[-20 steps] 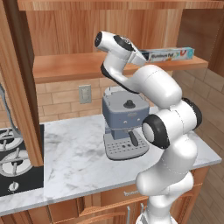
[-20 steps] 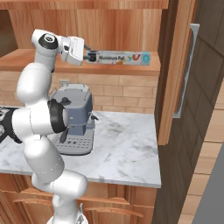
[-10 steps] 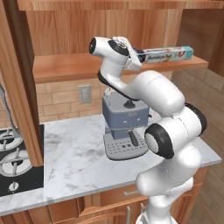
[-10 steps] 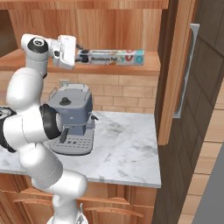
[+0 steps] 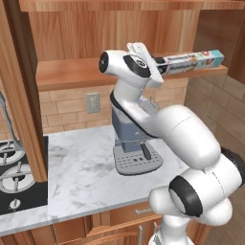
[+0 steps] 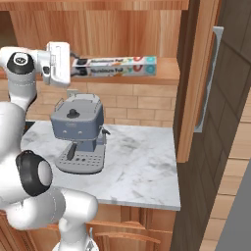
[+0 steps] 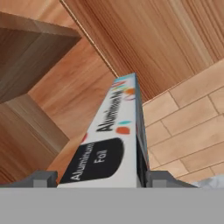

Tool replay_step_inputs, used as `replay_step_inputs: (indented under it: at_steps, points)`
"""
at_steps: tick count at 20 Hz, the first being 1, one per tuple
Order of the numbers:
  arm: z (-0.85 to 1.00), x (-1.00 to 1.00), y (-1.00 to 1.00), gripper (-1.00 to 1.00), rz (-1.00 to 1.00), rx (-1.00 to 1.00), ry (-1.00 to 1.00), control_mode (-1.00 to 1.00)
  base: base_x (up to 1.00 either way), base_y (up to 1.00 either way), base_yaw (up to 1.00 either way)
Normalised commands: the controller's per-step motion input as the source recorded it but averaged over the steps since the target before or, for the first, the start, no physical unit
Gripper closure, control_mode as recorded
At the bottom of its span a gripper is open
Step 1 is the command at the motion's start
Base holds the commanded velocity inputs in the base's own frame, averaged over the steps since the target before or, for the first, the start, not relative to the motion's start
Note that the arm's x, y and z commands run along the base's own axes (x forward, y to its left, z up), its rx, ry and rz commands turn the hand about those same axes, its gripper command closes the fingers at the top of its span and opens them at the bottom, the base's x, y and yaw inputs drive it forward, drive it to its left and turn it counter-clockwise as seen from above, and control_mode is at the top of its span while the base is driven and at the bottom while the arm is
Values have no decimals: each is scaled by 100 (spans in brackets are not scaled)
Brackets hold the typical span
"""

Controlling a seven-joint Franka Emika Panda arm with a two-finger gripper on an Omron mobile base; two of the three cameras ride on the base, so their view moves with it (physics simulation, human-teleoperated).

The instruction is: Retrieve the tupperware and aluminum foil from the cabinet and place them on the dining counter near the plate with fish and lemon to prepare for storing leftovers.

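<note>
The aluminum foil (image 5: 191,60) (image 6: 115,66) (image 7: 109,148) is a long grey-white box with a dark label and a teal end. It hangs level just off the front of the cabinet shelf (image 5: 72,72) (image 6: 166,73). My gripper (image 5: 160,67) (image 6: 73,66) (image 7: 103,179) is shut on the box's near end, a fingertip on each long side. The cabinet door (image 5: 19,95) stands open at the left. The tupperware, the dining counter and the plate with fish and lemon are out of view.
A blue-grey coffee machine (image 5: 136,143) (image 6: 78,132) stands on the marble counter (image 5: 76,167) right below the shelf. A stove (image 5: 12,172) lies at the left. A tall wooden panel (image 6: 196,73) rises at the counter's right end.
The hand has swung leftward and drawn back from the shelf, and the foil box has come along with it, sliding out over the shelf's front edge.
</note>
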Motion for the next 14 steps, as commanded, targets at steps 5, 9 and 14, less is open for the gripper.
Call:
replay_step_inputs:
  at_steps: [5, 9, 14]
  points:
    - [0, -100, 0, 100, 8, -1, 0, -100, 0, 0, 0]
    - [0, -100, 0, 100, 8, 0, -1, -100, 0, 0, 0]
    - [0, -65, 0, 100, 11, 0, 0, -100, 0, 0, 0]
